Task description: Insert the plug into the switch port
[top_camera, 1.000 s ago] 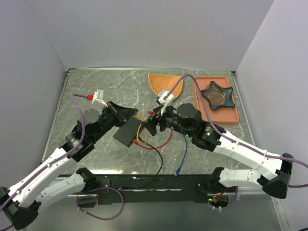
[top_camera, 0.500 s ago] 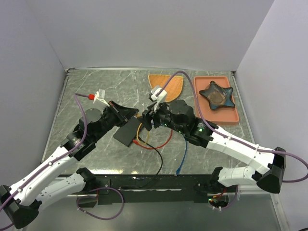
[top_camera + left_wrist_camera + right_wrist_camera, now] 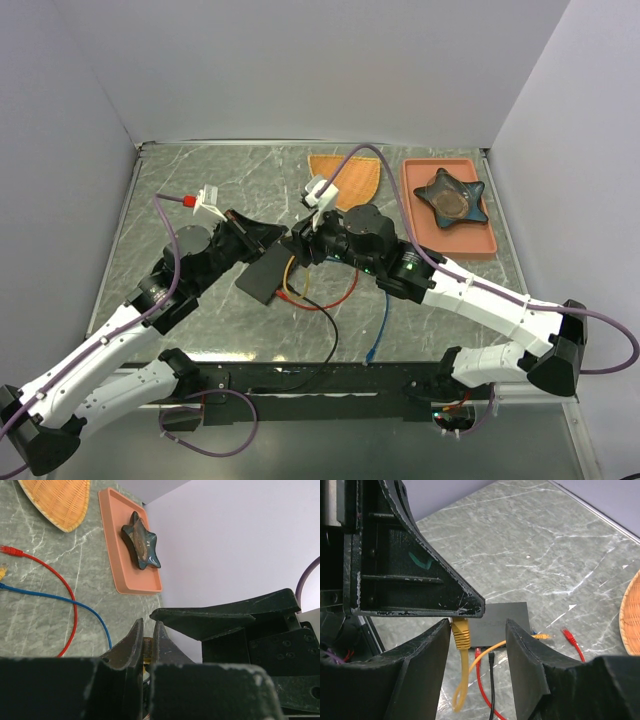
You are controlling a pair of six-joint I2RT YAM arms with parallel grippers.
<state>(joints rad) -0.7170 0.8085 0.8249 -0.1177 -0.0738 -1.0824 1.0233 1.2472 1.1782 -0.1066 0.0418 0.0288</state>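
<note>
Yellow plastic marks the plug (image 3: 460,631), which hangs head-up above the worktop (image 3: 200,180) with its yellow cable (image 3: 462,680) curling down below it. The left gripper (image 3: 148,635) has its jaws pressed together on the plug's top, and a sliver of yellow shows between them in the left wrist view. The right gripper (image 3: 479,625) has its jaws spread, one finger on each side of the plug. The finger (image 3: 427,665) nearer the plug is just beside it, and whether they touch cannot be told.

The matte-black box (image 3: 268,275) lies flat on the grey marbled worktop, below and between the two grippers. The switch port (image 3: 497,643) sits along the box edge that faces the right wrist camera; which socket it is cannot be told. A red cable (image 3: 335,300) and a black cable (image 3: 330,325) run in to that same edge, and a blue cable (image 3: 383,320) trails toward the near side.

At the far right a salmon tray (image 3: 410,215) carries a dark star-shaped dish (image 3: 452,197). An orange woven mat (image 3: 345,175) lies just beside the tray, on its left.
</note>
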